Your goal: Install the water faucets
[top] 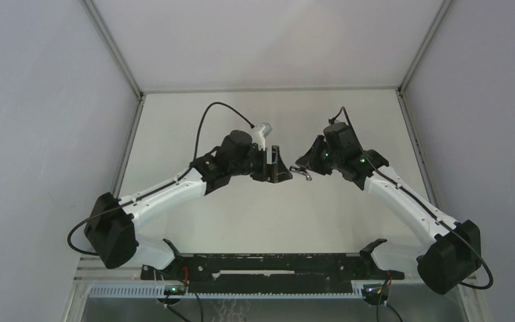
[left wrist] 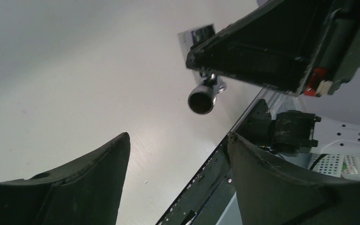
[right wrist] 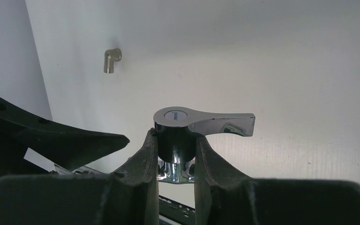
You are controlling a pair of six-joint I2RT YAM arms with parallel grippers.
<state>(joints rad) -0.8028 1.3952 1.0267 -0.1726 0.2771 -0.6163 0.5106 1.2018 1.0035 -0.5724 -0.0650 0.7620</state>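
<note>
Faucet (right wrist: 201,123) sits clamped in right gripper (right wrist: 176,137); left gripper (left wrist: 177,138) (seemingly empty) gapes open facing it.

Shiny chrome lever-handled faucet (right wrist: 201,121) sits between the fingers (right wrist: 143,159) of the right gripper (right wrist: 176,143) — small brass elbow fitting (right wrist: 111,60) on the white counter (right wrist: 286,70) beyond, to its left.
</note>
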